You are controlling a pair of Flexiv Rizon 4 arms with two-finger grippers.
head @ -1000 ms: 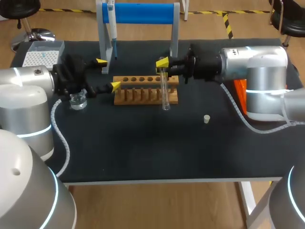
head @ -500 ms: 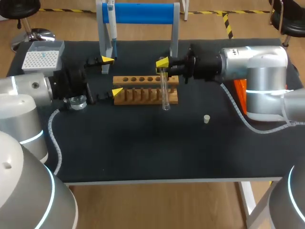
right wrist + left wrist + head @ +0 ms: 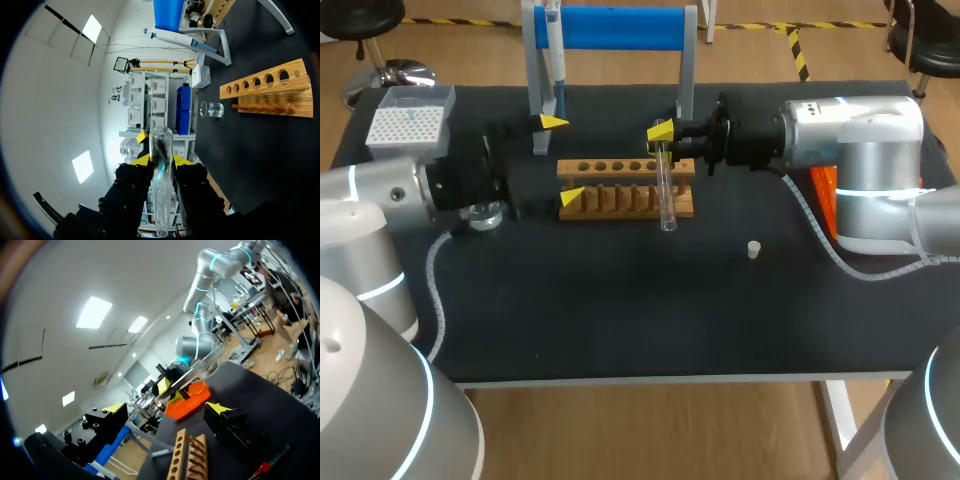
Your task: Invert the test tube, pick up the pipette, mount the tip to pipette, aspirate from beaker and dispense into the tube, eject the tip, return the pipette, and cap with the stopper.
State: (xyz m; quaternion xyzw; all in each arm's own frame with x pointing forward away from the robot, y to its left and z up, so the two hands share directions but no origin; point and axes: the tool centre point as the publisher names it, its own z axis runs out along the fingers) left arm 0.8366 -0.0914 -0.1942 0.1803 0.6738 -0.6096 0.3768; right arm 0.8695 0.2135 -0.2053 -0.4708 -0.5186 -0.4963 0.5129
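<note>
Test tube (image 3: 666,200) clamped in my right claw (image 3: 662,133), by wooden rack (image 3: 620,203) | left claw (image 3: 561,158) spread wide, holding nothing.

The clear test tube (image 3: 666,195) is clamped near one end between the right gripper's (image 3: 663,135) fingers, reaching well past them. The small pale stopper (image 3: 753,249) lies well apart from that gripper. The glass beaker (image 3: 483,213) sits just behind the left gripper's (image 3: 562,158) fingers, and the pipette (image 3: 554,60) hangs upright just beyond them.

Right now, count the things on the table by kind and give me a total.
Test tube: 1
Wooden rack: 1
Beaker: 1
Stopper: 1
Pipette: 1
Tip box: 1
Pipette stand: 1
Orange object: 1
Total: 8
</note>
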